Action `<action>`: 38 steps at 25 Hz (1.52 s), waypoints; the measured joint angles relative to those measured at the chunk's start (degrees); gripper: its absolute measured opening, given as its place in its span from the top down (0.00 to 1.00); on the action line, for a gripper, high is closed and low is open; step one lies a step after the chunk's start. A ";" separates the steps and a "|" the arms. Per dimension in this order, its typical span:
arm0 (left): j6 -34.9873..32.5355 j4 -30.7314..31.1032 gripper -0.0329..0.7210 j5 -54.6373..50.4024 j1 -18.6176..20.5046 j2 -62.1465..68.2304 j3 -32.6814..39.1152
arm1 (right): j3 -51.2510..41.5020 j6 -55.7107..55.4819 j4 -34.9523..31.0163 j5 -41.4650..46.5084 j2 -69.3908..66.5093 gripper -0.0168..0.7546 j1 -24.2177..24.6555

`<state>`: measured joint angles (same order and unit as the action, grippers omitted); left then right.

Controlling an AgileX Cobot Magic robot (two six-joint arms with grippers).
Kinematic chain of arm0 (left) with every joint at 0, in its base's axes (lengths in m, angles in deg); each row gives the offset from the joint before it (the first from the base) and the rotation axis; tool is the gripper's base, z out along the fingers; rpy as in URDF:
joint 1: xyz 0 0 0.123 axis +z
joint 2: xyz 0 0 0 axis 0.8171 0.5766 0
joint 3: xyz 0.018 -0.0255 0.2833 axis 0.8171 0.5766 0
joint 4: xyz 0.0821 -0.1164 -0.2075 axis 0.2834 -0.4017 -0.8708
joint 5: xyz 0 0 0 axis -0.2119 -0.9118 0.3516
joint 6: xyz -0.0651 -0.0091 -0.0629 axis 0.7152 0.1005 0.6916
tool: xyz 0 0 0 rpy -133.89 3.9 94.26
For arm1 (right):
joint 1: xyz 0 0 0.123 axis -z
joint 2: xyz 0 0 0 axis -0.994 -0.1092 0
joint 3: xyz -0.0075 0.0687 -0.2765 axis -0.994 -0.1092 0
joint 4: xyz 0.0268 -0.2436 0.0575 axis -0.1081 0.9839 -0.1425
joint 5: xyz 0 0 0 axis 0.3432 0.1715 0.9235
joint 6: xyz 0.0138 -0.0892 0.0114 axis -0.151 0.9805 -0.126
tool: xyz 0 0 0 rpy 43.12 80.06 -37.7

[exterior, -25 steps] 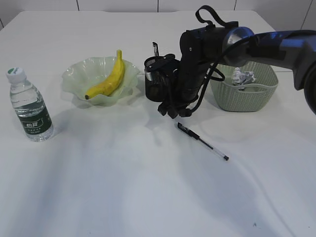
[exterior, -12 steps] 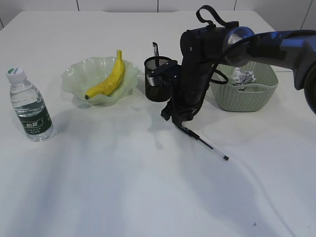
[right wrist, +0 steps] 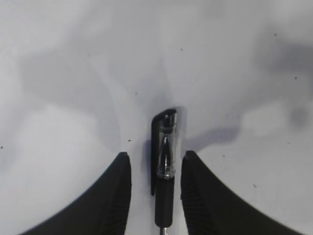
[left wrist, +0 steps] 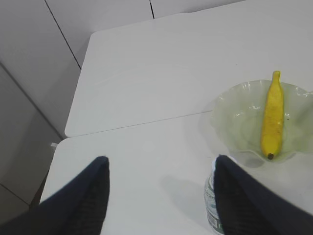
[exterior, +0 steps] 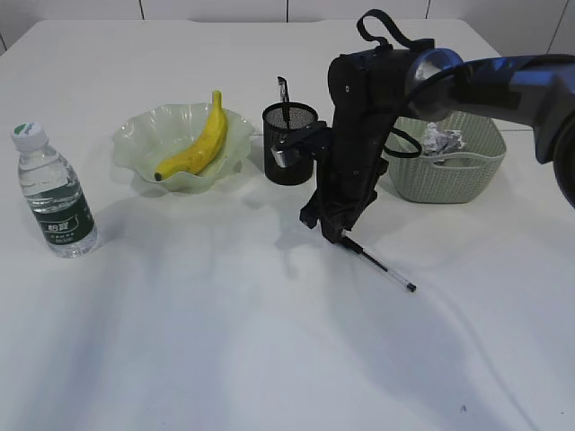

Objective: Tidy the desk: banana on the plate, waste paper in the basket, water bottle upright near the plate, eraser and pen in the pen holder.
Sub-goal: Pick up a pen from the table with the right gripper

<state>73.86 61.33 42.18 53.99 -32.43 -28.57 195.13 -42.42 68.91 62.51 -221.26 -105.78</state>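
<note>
Pen (exterior: 377,262) lay flat on the white table (exterior: 225,341), its capped end between the parted fingers of the right gripper (right wrist: 155,188), which straddled it without closing. Behind stood the pen holder (exterior: 287,144), the banana (exterior: 198,144) on its plate (exterior: 144,135), the basket (exterior: 445,175) and upright bottle (exterior: 52,193). The left gripper (left wrist: 159,191) hung open above the bottle.

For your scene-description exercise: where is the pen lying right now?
In the exterior view the pen lies flat on the table, right of centre, in front of the pen holder and basket, its cap end between the right gripper's open fingers.
</note>
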 joint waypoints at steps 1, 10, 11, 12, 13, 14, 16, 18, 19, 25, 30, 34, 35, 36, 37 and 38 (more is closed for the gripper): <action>0.00 0.00 0.33 0.00 0.00 0.00 0.00 | 0.00 0.00 0.00 0.23 0.00 0.64 0.00; 0.00 0.00 0.33 0.00 0.00 0.00 0.00 | 0.00 0.00 0.69 3.48 0.00 0.64 0.00; 0.00 0.00 0.33 0.00 0.00 0.00 0.00 | 0.00 0.00 0.69 3.48 0.00 0.64 0.00; 0.00 0.00 0.33 0.00 0.00 0.00 0.00 | 0.00 0.00 0.69 3.48 0.00 0.64 0.00; 0.00 0.00 0.33 0.00 0.00 0.00 0.00 | 0.00 0.00 0.80 3.48 0.00 0.64 0.00; 0.00 0.00 0.33 0.00 0.00 0.00 0.00 | 0.00 0.00 0.80 3.48 0.00 0.64 0.00; 0.00 0.00 0.33 0.00 0.00 0.00 0.00 | 0.00 0.00 0.89 3.12 0.00 0.64 0.00; 0.00 0.00 0.33 0.00 0.00 0.00 0.00 | 0.00 0.00 0.89 2.76 0.00 0.64 0.00; 0.00 0.00 0.33 0.00 0.00 0.00 0.00 | 0.00 0.00 0.89 2.45 0.00 0.64 0.12; 0.00 0.00 0.33 0.00 0.00 0.00 0.00 | 0.00 0.00 1.02 1.78 -0.09 0.64 0.22; 0.00 0.00 0.33 0.00 0.00 0.00 0.00 | 0.00 0.00 1.04 1.79 -0.74 0.64 0.48; 0.00 0.00 0.34 0.00 0.00 0.00 0.00 | 0.31 0.00 1.04 1.90 -0.74 0.64 0.48; 0.00 0.00 0.34 0.00 0.00 0.00 0.00 | 0.31 0.00 1.04 1.90 -0.74 0.64 0.48; 0.00 0.00 0.34 0.00 0.00 0.00 0.00 | 0.31 0.00 1.14 1.90 -0.74 0.64 0.48; 0.00 0.00 0.34 0.00 0.00 0.00 0.00 | 0.31 0.00 1.14 1.97 -0.74 0.64 0.48; 0.00 0.00 0.34 0.00 0.00 0.00 0.00 | 0.42 0.00 1.14 2.03 -0.74 0.64 0.48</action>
<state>73.86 61.33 42.18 53.99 -32.43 -28.57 195.56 -42.42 70.05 64.54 -222.00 -105.31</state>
